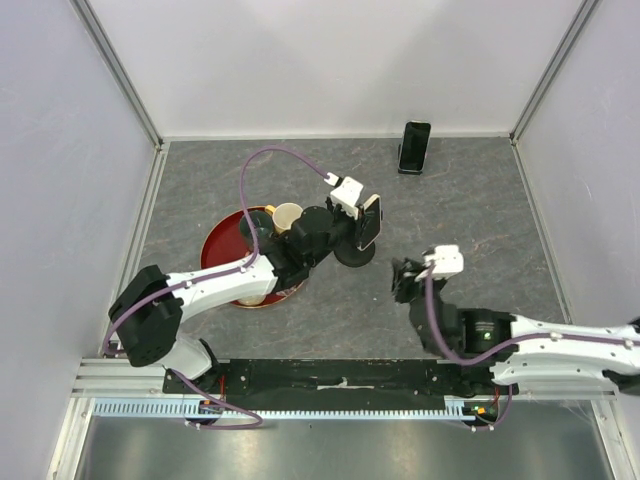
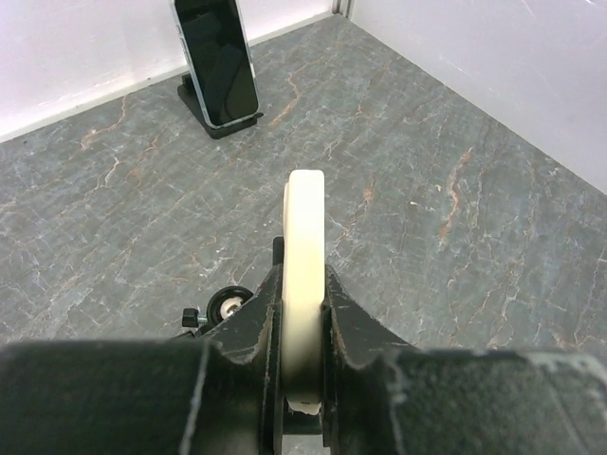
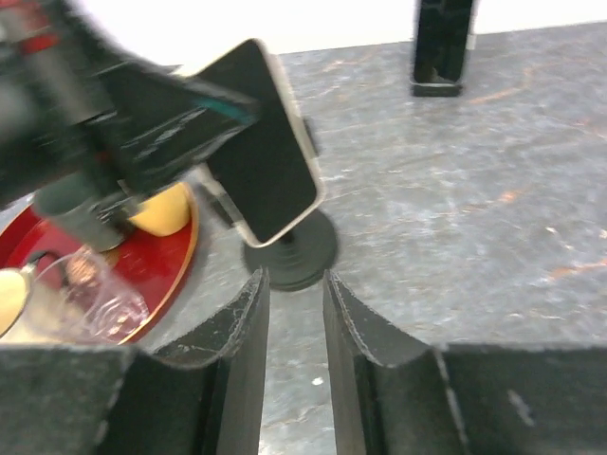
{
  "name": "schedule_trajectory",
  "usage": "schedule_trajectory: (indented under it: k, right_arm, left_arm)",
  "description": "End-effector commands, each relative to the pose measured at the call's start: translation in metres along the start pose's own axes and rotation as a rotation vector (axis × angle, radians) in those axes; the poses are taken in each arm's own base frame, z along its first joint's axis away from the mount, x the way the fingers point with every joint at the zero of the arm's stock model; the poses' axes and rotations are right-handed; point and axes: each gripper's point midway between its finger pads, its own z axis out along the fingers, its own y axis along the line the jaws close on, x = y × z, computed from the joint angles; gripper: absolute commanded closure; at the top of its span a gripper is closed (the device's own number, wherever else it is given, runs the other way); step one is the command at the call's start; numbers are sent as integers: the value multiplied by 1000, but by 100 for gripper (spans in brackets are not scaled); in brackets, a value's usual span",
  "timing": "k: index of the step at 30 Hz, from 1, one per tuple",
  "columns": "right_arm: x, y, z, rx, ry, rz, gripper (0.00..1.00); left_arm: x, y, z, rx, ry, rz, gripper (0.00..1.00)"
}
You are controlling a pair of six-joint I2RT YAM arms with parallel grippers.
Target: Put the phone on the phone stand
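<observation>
Grey veined stone covers the desk point(image 1: 480, 200), boxed in by plain white walls; the left arm's fingers point(image 2: 248, 327) are clamped on the phone point(image 2: 305, 256), pinching its flat faces so the cream rim points forward; from the right wrist it shows tilted right over the phone stand point(image 3: 289, 254), likely lined up to settle into the holder, though whether it already touches I cannot tell; the right arm's fingers point(image 3: 237, 351) are slightly parted and hold nothing, near the stand; a second phone point(image 1: 414, 145) leans on its own stand by the far wall; a red tray point(image 1: 208, 248) of cups sits left.
</observation>
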Motion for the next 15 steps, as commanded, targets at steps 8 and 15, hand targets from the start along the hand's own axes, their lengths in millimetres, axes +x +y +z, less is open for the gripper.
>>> schedule_trajectory:
  k: [8, 15]
  right_arm:
    - [50, -47, 41, -92, 348, 15, 53]
    - [39, -11, 59, -312, 366, 54, 38]
  left_arm:
    - [63, 23, -24, -44, 336, -13, 98]
    - [54, 20, -33, -28, 358, -10, 59]
